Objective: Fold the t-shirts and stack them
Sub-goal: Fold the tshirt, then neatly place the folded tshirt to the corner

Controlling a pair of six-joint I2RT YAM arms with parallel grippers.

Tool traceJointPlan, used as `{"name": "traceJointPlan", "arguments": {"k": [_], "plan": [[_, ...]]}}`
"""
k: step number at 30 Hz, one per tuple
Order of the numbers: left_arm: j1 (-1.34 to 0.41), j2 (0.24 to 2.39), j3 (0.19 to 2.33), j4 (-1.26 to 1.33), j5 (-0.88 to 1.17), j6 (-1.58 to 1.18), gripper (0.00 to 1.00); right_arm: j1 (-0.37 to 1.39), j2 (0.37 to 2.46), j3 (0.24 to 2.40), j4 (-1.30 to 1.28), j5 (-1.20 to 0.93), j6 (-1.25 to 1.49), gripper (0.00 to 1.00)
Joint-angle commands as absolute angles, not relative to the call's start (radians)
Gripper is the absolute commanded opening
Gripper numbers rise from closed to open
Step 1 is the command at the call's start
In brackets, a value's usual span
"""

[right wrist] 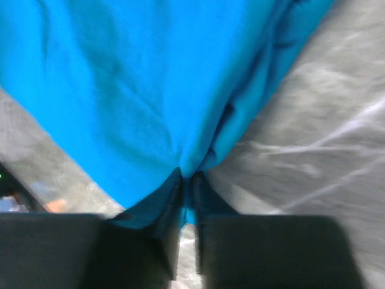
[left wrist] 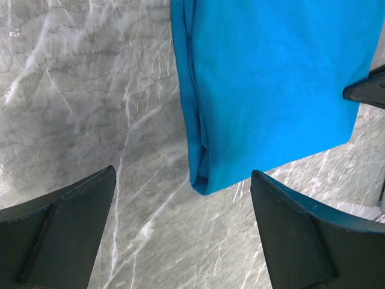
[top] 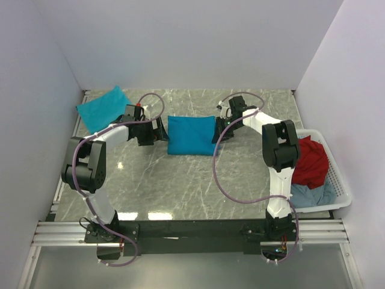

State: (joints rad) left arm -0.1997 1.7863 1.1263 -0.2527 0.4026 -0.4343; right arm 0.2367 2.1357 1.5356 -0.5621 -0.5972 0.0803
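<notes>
Top external view, left to right: corner t-shirt (top: 102, 108), folded, teal-blue, lies at the far left corner of the table (top: 180, 180). Left gripper (top: 161, 130) sits just beside the left edge of the centre t-shirt (top: 191, 135), jaws spread wide, holding nothing. Centre t-shirt lies folded flat mid-table, between both grippers. Right gripper (top: 218, 135) is at its right edge, jaws pinched closed on a fold of the cloth. Basket (top: 322, 206), white, stands at the right table edge; contents: red garment (top: 310, 159) at the far end, grey-blue garment (top: 310, 195) at the near end.
</notes>
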Motion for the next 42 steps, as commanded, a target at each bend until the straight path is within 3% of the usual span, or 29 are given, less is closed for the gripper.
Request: {"name": "traceJointPlan", "arguments": {"k": [1, 5, 9, 10, 15, 19, 22, 25, 29, 36, 39, 40, 42], "plan": [[-0.198, 1.746, 1.124, -0.241, 0.413, -0.422, 0.99, 0.244, 2.066, 1.560, -0.581, -0.682, 0.106, 0.06], [-0.198, 1.750, 1.124, -0.236, 0.419, -0.425, 0.99, 0.244, 2.057, 1.572, -0.583, -0.781, 0.121, 0.04], [-0.198, 1.759, 1.127, -0.232, 0.437, -0.429, 0.99, 0.242, 2.082, 1.569, -0.577, -0.810, 0.141, 0.24], [-0.198, 1.766, 1.126, -0.227, 0.443, -0.433, 0.99, 0.244, 2.101, 1.571, -0.578, -0.789, 0.140, 0.25], [-0.198, 1.848, 1.193, -0.248, 0.460, -0.449, 0.99, 0.239, 2.141, 1.565, -0.610, -0.651, 0.107, 0.17], [-0.198, 1.959, 1.351, -0.271, 0.489, -0.480, 0.99, 0.230, 2.111, 1.523, -0.610, -0.600, 0.083, 0.07], [-0.199, 2.054, 1.471, -0.290, 0.485, -0.515, 0.99, 0.224, 2.102, 1.514, -0.627, -0.604, 0.064, 0.05], [-0.199, 2.140, 1.566, -0.322, 0.448, -0.537, 0.99, 0.210, 2.108, 1.511, -0.637, -0.666, 0.048, 0.13], [-0.202, 2.224, 1.637, -0.362, 0.406, -0.541, 0.99, 0.206, 2.114, 1.549, -0.686, -0.706, -0.049, 0.54], [-0.270, 2.318, 1.753, -0.477, 0.367, -0.496, 0.90, 0.132, 1.950, 1.529, -0.689, -0.696, -0.106, 0.60], [-0.291, 2.347, 1.776, -0.544, 0.315, -0.476, 0.81, 0.074, 1.892, 1.516, -0.678, -0.733, -0.103, 0.60], [-0.304, 2.353, 1.779, -0.557, 0.307, -0.472, 0.72, 0.061, 1.879, 1.511, -0.680, -0.751, -0.100, 0.60], [-0.316, 2.371, 1.784, -0.601, 0.298, -0.450, 0.68, 0.028, 1.847, 1.505, -0.678, -0.775, -0.097, 0.60]]}}
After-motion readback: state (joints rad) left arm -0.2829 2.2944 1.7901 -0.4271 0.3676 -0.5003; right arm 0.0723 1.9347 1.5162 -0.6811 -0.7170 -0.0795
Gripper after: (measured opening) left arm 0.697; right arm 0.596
